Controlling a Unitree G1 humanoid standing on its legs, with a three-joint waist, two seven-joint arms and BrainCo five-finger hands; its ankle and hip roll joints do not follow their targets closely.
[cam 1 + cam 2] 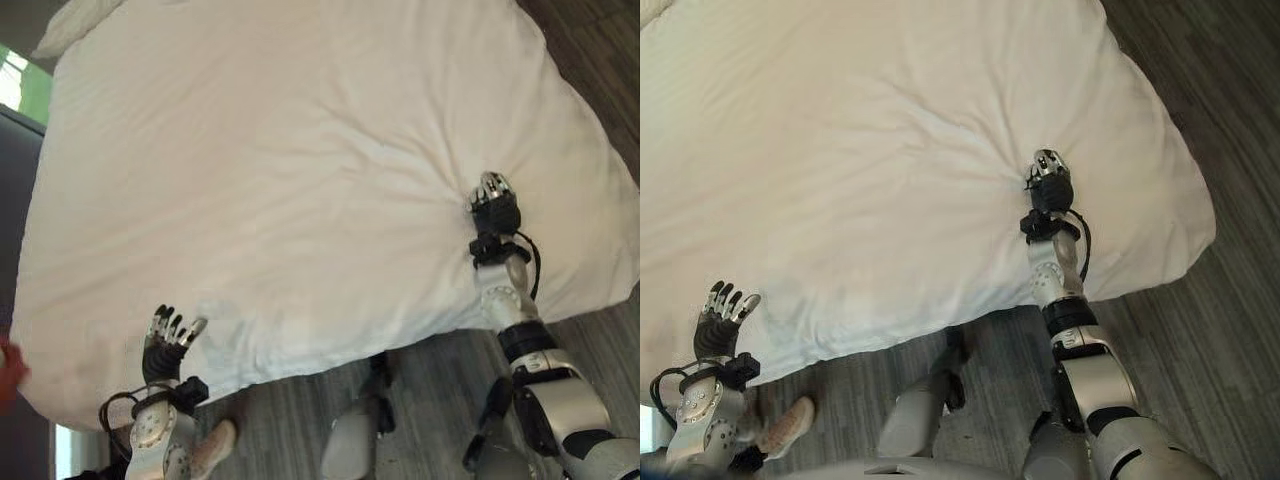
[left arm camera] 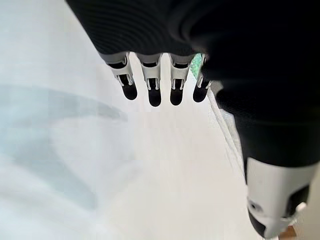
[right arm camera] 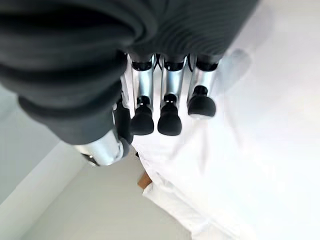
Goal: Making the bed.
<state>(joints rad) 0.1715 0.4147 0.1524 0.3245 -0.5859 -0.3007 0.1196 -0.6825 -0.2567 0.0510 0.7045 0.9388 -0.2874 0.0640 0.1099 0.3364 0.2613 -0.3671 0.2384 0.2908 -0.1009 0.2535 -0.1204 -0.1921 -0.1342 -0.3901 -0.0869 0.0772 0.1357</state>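
White duvet lies spread over the bed, covering it from the near edge to the far end. Its near edge hangs toward the dark wood-plank floor. A white pillow sits at the far left corner, partly under the duvet's far edge.

Right hand: resting on the duvet near its right near corner. The cloth is gathered into radiating creases around the hand. In the right wrist view the fingers are curled down with the tips bent in toward the thumb, and a fold of white duvet sits at the tips. Reads as a pinch on the fabric.

Left hand: at the near left edge of the duvet, just above or at the cloth. Fingers are straight and spread, released, holding nothing. Contact with the cloth cannot be told for sure.

The two hands are well apart, one toward each near corner.

Duvet surface: broad shallow wrinkles across the middle, only faint wrinkles along the near edge between the hands.
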